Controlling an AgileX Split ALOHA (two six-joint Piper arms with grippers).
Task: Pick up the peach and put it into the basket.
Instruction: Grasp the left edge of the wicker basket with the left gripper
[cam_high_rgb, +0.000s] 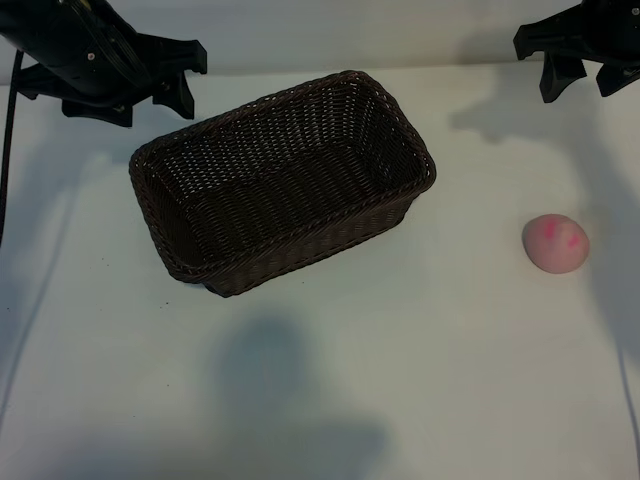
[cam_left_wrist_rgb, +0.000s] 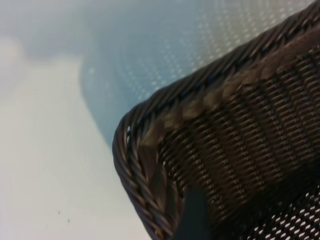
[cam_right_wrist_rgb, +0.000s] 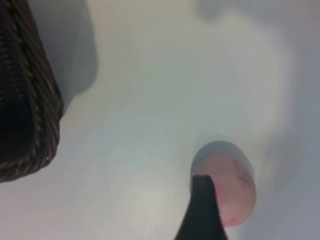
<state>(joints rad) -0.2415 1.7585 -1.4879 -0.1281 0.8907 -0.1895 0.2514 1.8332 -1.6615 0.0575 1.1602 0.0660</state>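
The peach (cam_high_rgb: 556, 243), a small pale-pink ball with red blotches, lies alone on the white table at the right. The dark-brown wicker basket (cam_high_rgb: 283, 180) stands left of centre, nothing inside it. My right gripper (cam_high_rgb: 584, 80) hovers open at the far right edge, well behind the peach and apart from it. In the right wrist view the peach (cam_right_wrist_rgb: 235, 182) shows just past one dark finger (cam_right_wrist_rgb: 202, 212). My left gripper (cam_high_rgb: 186, 78) is moving slowly, open, at the far left, behind the basket's corner (cam_left_wrist_rgb: 150, 135); one of its fingers (cam_left_wrist_rgb: 194, 217) shows over the weave.
The table top (cam_high_rgb: 400, 380) is plain white, with shadows of the arms across it. A black cable (cam_high_rgb: 10, 130) runs down the far left edge. A wide strip of bare table lies between basket and peach.
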